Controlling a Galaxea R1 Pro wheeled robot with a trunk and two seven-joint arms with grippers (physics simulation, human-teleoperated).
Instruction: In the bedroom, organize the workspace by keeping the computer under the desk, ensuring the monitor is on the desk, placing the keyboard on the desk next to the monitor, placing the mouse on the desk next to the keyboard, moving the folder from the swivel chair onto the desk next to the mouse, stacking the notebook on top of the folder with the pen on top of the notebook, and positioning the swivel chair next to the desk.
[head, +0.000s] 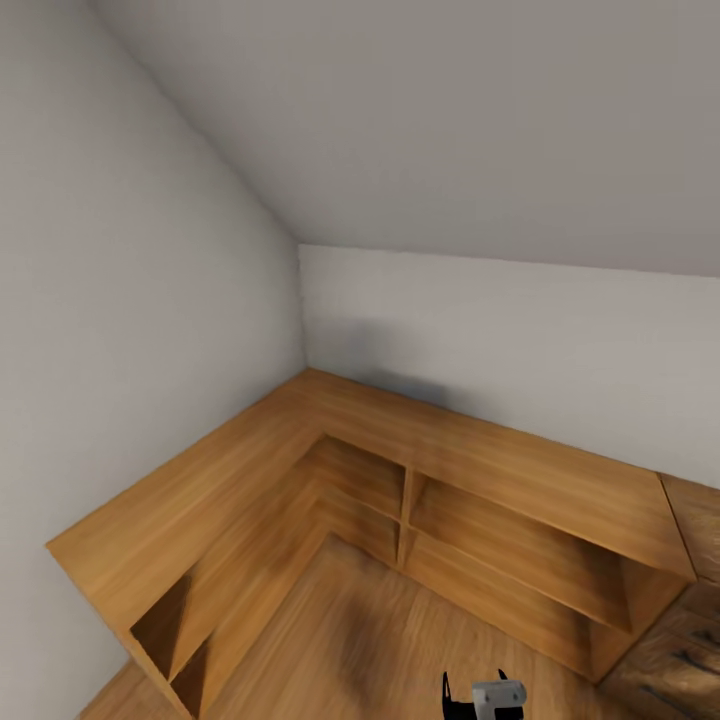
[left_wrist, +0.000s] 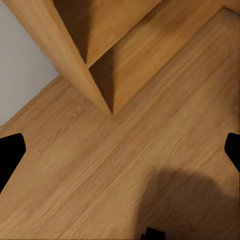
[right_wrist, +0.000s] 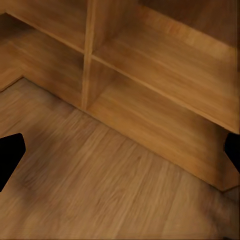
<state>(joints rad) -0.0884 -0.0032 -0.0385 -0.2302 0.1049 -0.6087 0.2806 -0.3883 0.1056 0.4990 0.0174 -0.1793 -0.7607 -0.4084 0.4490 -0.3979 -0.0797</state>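
Note:
I face a corner of the bedroom with plain grey walls and a sloped ceiling. The desk, computer, monitor, keyboard, mouse, folder, notebook, pen and swivel chair are out of view. My right gripper pokes in at the bottom edge of the head view, above the plank floor. In the right wrist view, the right gripper is open, its black fingertips wide apart over bare floor. The left gripper is open too, with nothing between its fingers.
A low L-shaped wooden shelf unit with open compartments runs along both walls. Its end stands close ahead of the left gripper. A darker wooden drawer chest sits at the right edge. Light wood floor lies in front.

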